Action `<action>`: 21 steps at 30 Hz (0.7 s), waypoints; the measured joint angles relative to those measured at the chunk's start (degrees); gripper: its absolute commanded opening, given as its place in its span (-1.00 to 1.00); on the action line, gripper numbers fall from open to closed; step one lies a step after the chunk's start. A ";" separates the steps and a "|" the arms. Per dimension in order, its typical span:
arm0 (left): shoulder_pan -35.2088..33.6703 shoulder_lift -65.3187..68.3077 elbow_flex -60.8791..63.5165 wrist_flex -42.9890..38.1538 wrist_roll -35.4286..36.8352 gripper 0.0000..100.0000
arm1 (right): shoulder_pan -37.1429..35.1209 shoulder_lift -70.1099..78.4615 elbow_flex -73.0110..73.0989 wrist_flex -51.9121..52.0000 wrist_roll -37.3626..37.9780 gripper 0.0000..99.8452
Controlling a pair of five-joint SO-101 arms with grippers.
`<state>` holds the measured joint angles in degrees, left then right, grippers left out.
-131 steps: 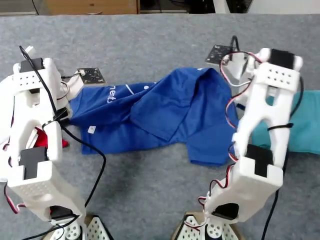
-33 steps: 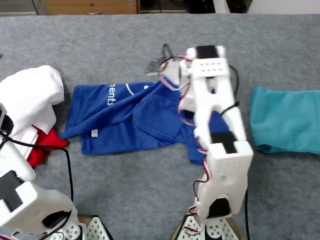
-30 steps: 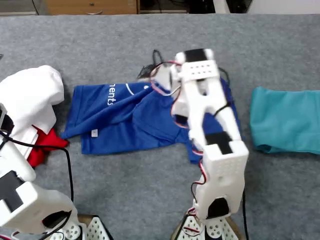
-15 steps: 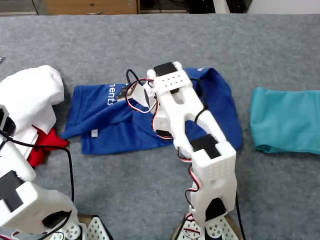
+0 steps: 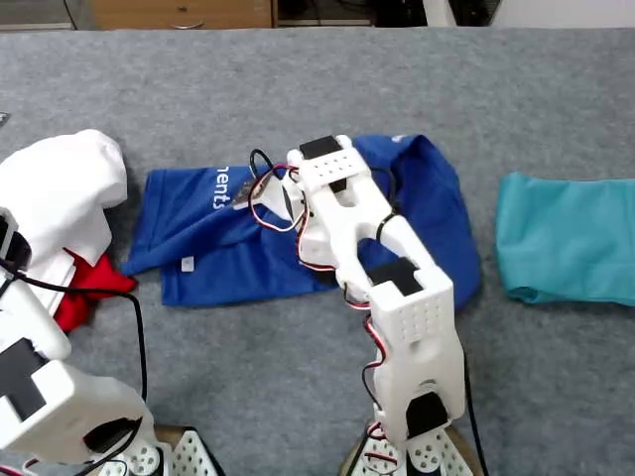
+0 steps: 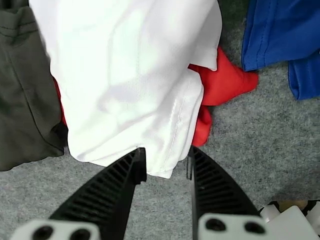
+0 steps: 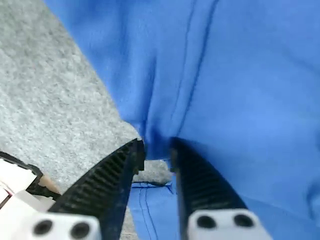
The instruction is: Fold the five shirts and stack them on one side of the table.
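- My right gripper [image 7: 157,147] is down on the blue shirt [image 5: 198,248], its two fingers part open and closing, with a raised fold of the blue cloth between them.
- From the high view, the right arm [image 5: 397,297] reaches across the middle of the blue shirt. Its tip is at the shirt's near edge, around the middle.
- The blue shirt lies spread and rumpled at the centre of the grey table [image 5: 298,89], not folded flat.
- A teal shirt [image 5: 566,238] sits folded to the right of the blue shirt, apart from it.
- To the left of the blue shirt is a heap. A white shirt [image 6: 125,75] lies on top, with a red shirt [image 6: 222,82] poking out from under it towards the blue shirt's corner. A dark shirt [image 6: 22,90] lies on the heap's far side from the blue shirt.
- My left gripper [image 6: 165,154] is at that heap with its fingers apart. The white shirt's hem shows in the gap; I cannot tell whether they touch it.
- The left arm [image 5: 50,397] is left of the blue shirt, near the table's front edge.
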<state>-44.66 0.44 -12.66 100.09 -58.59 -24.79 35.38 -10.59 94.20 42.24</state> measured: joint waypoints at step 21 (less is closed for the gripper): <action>0.00 0.00 0.00 0.00 0.00 -0.70 | 9.32 0.00 -8.53 5.80 8.00 -1.00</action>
<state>-44.66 0.44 -12.66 100.09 -58.59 -15.47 35.38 -19.12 100.00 50.24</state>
